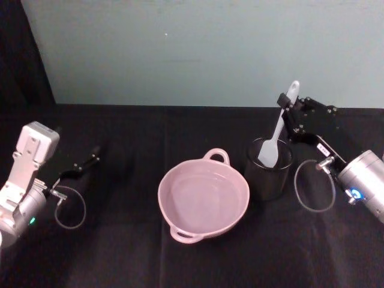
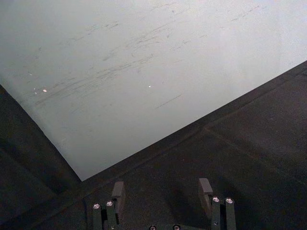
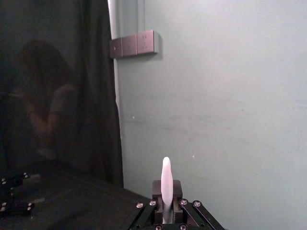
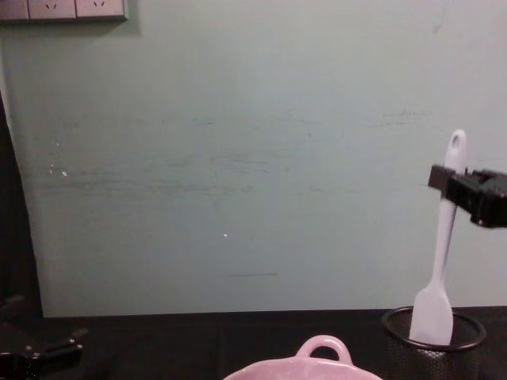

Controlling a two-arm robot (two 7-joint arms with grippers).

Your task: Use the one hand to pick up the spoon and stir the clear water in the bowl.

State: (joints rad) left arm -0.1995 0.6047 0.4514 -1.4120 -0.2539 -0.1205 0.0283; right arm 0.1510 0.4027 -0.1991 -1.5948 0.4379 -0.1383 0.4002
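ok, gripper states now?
Left gripper: open, empty, parked low at the left.
Right gripper: shut on the spoon handle, scoop at the mesh cup.

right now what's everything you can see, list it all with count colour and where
bowl: 1, pale pink, two loop handles, middle of the table, holding clear water
mesh cup: 1, black, just right of the bowl
spoon: 1, white, upright, scoop end at the cup's mouth, upper handle clamped by the right gripper
table: 1, black cloth cover, across the foreground
wall: 1, pale green, behind the table
wall sockets: 1 row, grey, high on the wall
left gripper: 1, black, open, resting low over the table's left side, holding nothing
right gripper: 1, black, shut on the spoon handle, above the mesh cup
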